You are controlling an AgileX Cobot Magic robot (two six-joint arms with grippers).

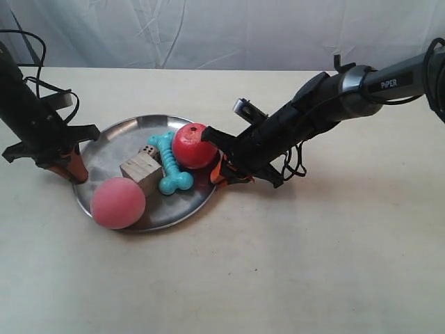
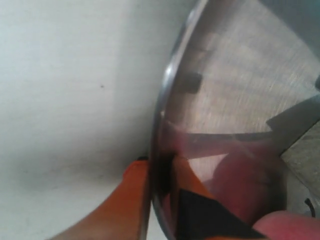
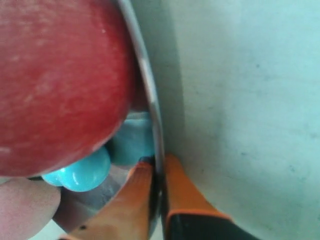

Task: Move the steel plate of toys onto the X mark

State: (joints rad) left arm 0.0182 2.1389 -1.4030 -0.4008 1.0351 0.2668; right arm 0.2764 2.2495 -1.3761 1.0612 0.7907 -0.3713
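Observation:
The steel plate (image 1: 115, 139) lies on the table left of centre and holds the fuzzy pink ball (image 1: 117, 202), red ball (image 1: 194, 145), turquoise bone (image 1: 170, 163), wooden block (image 1: 141, 172) and white die (image 1: 148, 150). My left gripper (image 2: 160, 170), on the arm at the exterior view's left (image 1: 71, 165), is shut on the plate's rim (image 2: 167, 90), one orange finger on each side. My right gripper (image 3: 157, 170) pinches the opposite rim (image 3: 145, 75) beside the red ball (image 3: 55, 80) and bone (image 3: 80, 172). The X mark is out of view.
The beige table (image 1: 313, 264) stretches wide in front of and to the right of the plate. A white cloth backdrop (image 1: 222, 31) hangs behind the far edge. Black cables (image 1: 295, 163) trail under the arm at the exterior view's right.

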